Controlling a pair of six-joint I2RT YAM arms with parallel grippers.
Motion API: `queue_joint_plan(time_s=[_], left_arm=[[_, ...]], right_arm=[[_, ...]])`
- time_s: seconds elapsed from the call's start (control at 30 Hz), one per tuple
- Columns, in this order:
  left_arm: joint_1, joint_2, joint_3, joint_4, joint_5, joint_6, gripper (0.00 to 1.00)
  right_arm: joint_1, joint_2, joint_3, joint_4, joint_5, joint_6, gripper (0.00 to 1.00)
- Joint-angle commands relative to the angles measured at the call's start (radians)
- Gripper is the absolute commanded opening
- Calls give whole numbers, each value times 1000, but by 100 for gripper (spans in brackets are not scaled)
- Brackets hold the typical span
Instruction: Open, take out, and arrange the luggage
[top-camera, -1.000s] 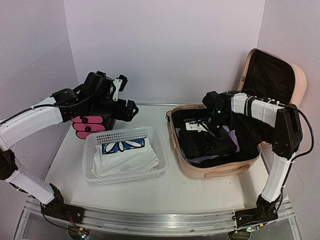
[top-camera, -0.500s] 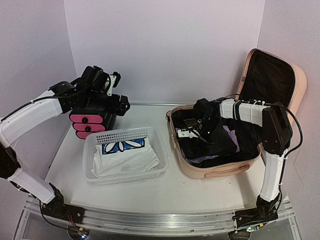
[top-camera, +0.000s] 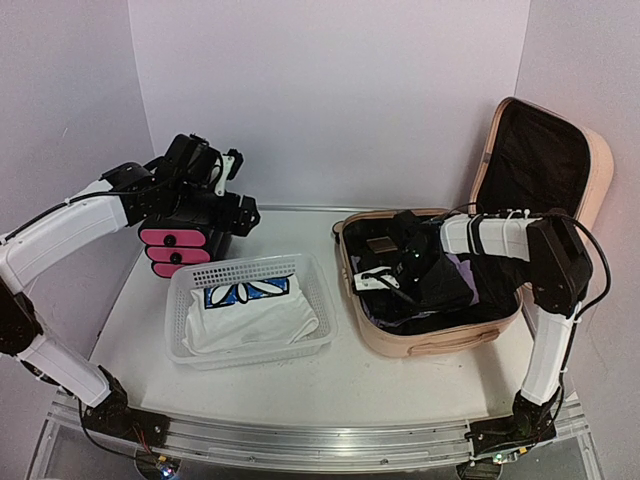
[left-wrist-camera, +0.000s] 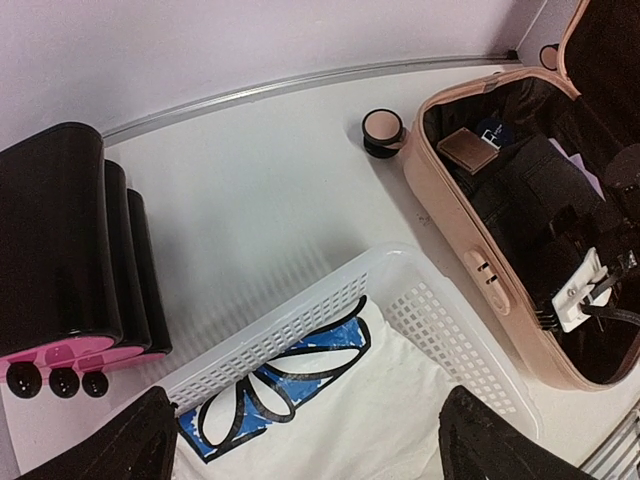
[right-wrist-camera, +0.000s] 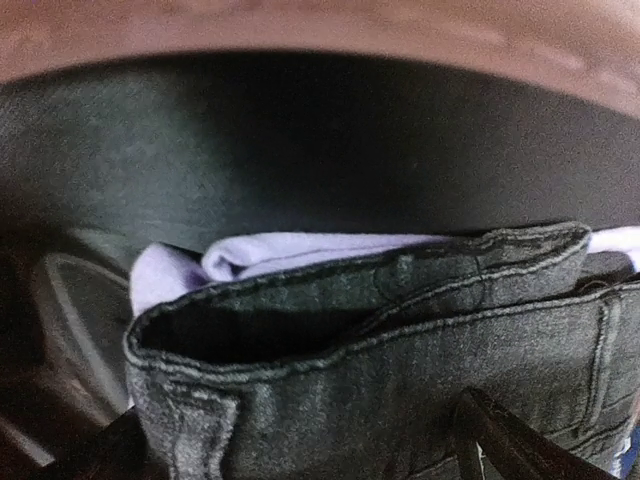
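Two arms are at work over the table (top-camera: 380, 385). The luggage (top-camera: 440, 345) lies on the right side of it, flat on its back. Its lid (top-camera: 540, 150) stands up against the right wall, showing black lining.

The right arm reaches down into the open shell. The right gripper (right-wrist-camera: 300, 410) has its fingers spread wide, low over a pair of dark grey jeans (right-wrist-camera: 400, 350). I cannot tell whether the tips touch the denim, and nothing is held. A lilac cloth (right-wrist-camera: 280, 255) peeks out from behind the waistband. A small brown case (left-wrist-camera: 468, 150) lies at the far end of the shell.

On the left, a white mesh basket (top-camera: 190, 290) sits near the luggage but apart from it. A white shirt (top-camera: 255, 315) with a blue and black print is folded inside.

Behind the basket stands a black drawer box (top-camera: 175, 245) with pink fronts. The left arm is raised above that box. The left gripper (left-wrist-camera: 308, 400) has its fingers wide apart and empty, hanging over the basket's far edge.

A small round black wheel with a peach top (left-wrist-camera: 381, 130) sticks out at the luggage's far left corner.
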Motion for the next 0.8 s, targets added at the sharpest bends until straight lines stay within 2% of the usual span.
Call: queue_joint_plan(time_s=[0.0,0.1,0.3,0.4,0.57,0.7,0.77], left_arm=[[7,-3,56,4,16,15,91],[7,-17,48,0,2,15,91],[8,-28,42,-5,-2,4,91],[8,-23,48,-5,-3,-3,91],[8,-15,58,-4,2,-5,91],[9,-11,65,-5,5,-10,91],[8,-10,67,-5,4,-10,91]], right_arm=[[10,29,-20,186,146,-26,98],[10,44,-20,268,214,-25,98],[10,56,-7,270,237,-33,94],[8,54,-33,273,232,-40,98],[8,58,-54,297,237,-31,98],[8,60,-50,301,248,-31,86],[8,56,-46,302,246,-27,73]])
